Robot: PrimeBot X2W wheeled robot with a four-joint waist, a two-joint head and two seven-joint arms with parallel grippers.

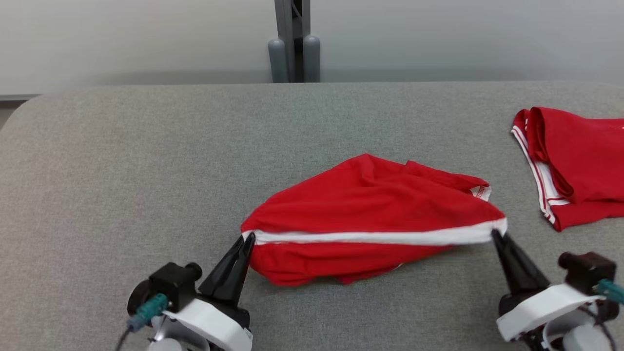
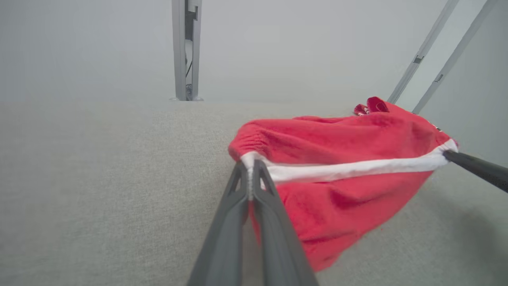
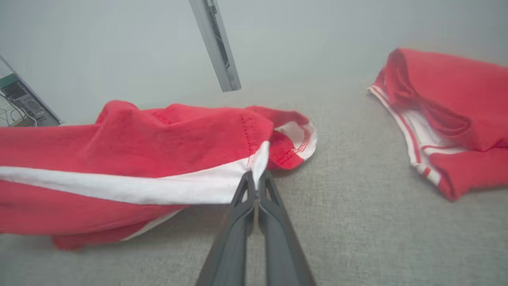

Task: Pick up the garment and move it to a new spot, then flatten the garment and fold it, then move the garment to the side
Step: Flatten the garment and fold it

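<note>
The left hand is clamped on one end of the white band, and the right hand is clamped on the other end. Each pair of fingers is pressed together with cloth pinched at the tips. The band is drawn taut between them, and the red garment is bunched around it near the front middle of the counter, its lower folds resting on the surface.

The pick-up is judged to be the step in hand — both ends are secured, nothing is flattened yet. For the next move, an even lift by both hands would be called for, with the tension matched so neither end is tugged free, and then a carry to a bare patch.

A second red garment is seen loosely folded at the far right, well apart. The counter is covered in grey woven cloth; behind it, a pale wall and a grey metal post are seen.
</note>
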